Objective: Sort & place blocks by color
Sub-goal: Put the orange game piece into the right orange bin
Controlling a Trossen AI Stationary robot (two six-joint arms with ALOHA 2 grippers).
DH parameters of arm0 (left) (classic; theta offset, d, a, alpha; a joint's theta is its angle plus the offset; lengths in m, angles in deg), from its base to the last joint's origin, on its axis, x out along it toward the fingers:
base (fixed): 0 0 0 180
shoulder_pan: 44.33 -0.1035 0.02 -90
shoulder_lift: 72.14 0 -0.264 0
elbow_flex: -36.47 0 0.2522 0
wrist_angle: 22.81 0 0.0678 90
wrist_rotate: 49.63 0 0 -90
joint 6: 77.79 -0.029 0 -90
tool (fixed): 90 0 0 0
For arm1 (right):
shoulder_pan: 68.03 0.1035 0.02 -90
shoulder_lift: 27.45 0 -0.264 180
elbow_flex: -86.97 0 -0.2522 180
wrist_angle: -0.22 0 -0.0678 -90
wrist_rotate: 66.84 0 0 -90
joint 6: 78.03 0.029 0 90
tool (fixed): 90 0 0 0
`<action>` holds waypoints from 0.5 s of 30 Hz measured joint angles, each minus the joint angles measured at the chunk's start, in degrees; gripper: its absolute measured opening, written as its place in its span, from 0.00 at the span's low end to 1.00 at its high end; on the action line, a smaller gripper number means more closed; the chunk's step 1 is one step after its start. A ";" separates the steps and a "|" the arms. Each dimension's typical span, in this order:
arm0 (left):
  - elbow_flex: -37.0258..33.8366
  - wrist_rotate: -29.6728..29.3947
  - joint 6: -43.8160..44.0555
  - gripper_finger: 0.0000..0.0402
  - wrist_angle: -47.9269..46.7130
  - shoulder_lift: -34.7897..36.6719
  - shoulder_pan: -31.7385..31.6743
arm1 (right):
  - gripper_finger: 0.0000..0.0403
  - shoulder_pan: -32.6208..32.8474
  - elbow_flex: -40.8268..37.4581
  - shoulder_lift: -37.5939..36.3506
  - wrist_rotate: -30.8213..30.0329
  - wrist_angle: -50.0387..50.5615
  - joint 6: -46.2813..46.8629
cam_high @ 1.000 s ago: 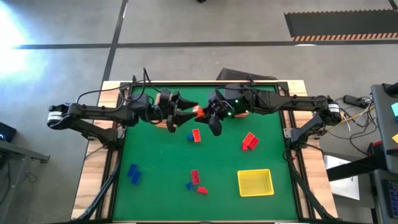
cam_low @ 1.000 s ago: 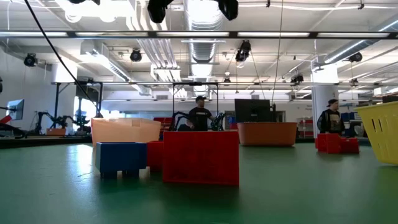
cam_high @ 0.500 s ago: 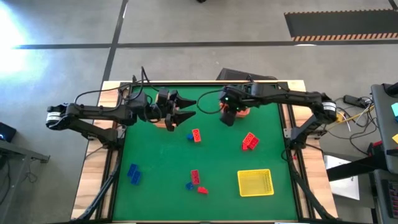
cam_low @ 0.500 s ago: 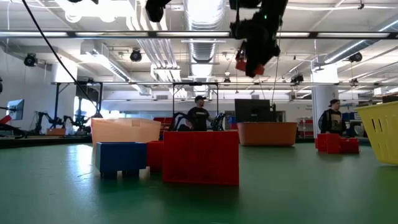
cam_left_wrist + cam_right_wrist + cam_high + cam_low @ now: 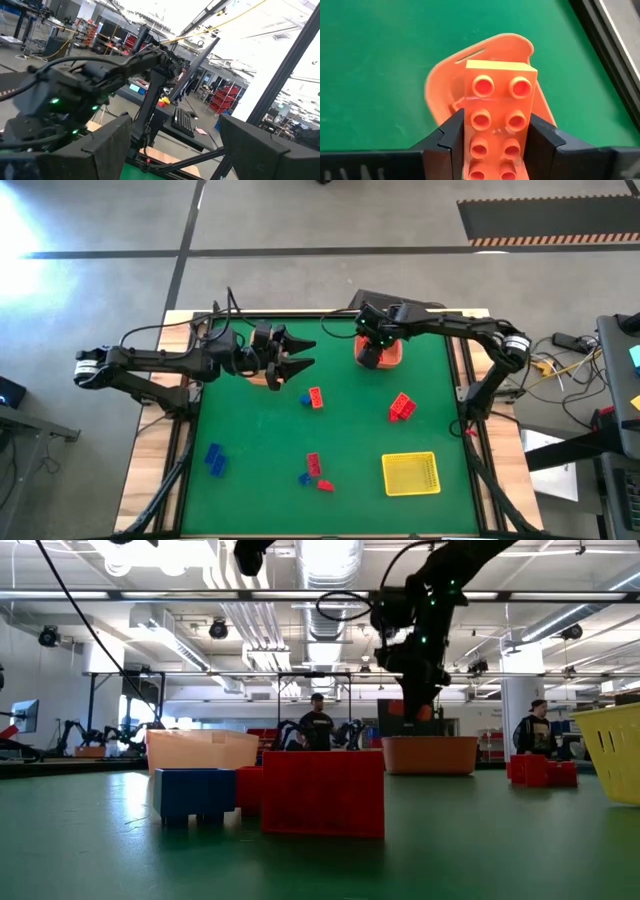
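Observation:
My right gripper (image 5: 372, 350) hangs over the orange bin (image 5: 391, 358) at the far side of the table, shut on an orange brick (image 5: 497, 100). In the low view it (image 5: 413, 708) stands just above the bin's rim (image 5: 430, 744). My left gripper (image 5: 302, 352) is open and level, hovering beside the tan bin (image 5: 258, 377) and touching nothing. Red and blue bricks (image 5: 312, 397) lie mid-table. A red pair (image 5: 402, 407) lies to the right, blue bricks (image 5: 215, 458) near left, and a red and blue cluster (image 5: 315, 470) near the front. My right gripper pinches the orange brick by its two long sides (image 5: 470, 125), one finger (image 5: 451, 136) on each side, studs facing the wrist camera. The fingers point down from above. The brick is lifted clear, its free end (image 5: 500, 67) reaching past the fingertips over the orange bin (image 5: 445, 85).
A yellow mesh bin (image 5: 410, 473) stands near the table's front right corner. In the low view a large red brick (image 5: 322, 792) and a blue one (image 5: 195, 792) sit close to the camera. People stand in the room far behind the table.
My right gripper has carried the orange brick from beside my left gripper's fingertips toward the table's right and far edge. It has then come down over the orange bin. My left gripper has stayed put.

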 joint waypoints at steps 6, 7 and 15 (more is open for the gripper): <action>0.00 0.02 0.00 0.69 -0.85 -0.02 -0.02 | 0.33 -0.48 0.04 4.00 0.08 -0.15 -1.80; 0.02 0.02 0.02 0.69 -1.42 -0.02 -0.04 | 0.33 -0.48 0.04 4.42 0.10 -0.15 -1.78; 0.02 0.02 0.07 0.69 -2.47 -0.04 -0.07 | 0.41 -0.48 0.07 5.69 0.13 -0.20 -1.93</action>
